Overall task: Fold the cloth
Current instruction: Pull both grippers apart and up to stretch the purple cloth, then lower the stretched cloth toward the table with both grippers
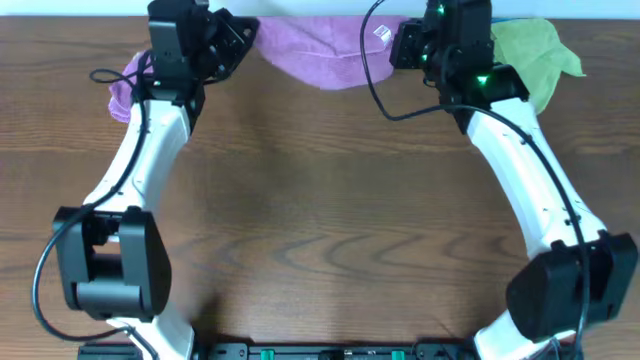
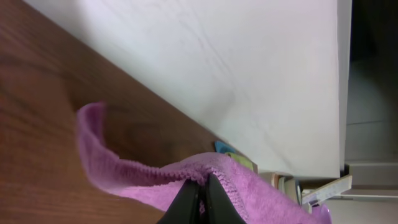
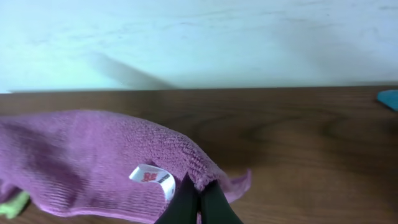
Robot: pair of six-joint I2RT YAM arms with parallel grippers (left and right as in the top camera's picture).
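A purple cloth (image 1: 320, 48) hangs stretched along the table's far edge between my two grippers. My left gripper (image 1: 232, 38) is shut on one corner; the left wrist view shows its black fingers (image 2: 202, 190) pinching the hemmed edge of the cloth (image 2: 261, 193). My right gripper (image 1: 400, 45) is shut on the other corner; the right wrist view shows its fingers (image 3: 198, 194) clamped on the cloth (image 3: 81, 155) beside a white label (image 3: 151, 177). Another bit of purple cloth (image 1: 122, 92) shows at the far left, behind the left arm.
A green cloth (image 1: 535, 50) lies at the far right corner, partly under the right arm. A white wall (image 3: 199, 37) runs right behind the table's far edge. A teal item (image 3: 388, 98) lies at the right of the right wrist view. Brown wooden table (image 1: 330, 200) spreads in front.
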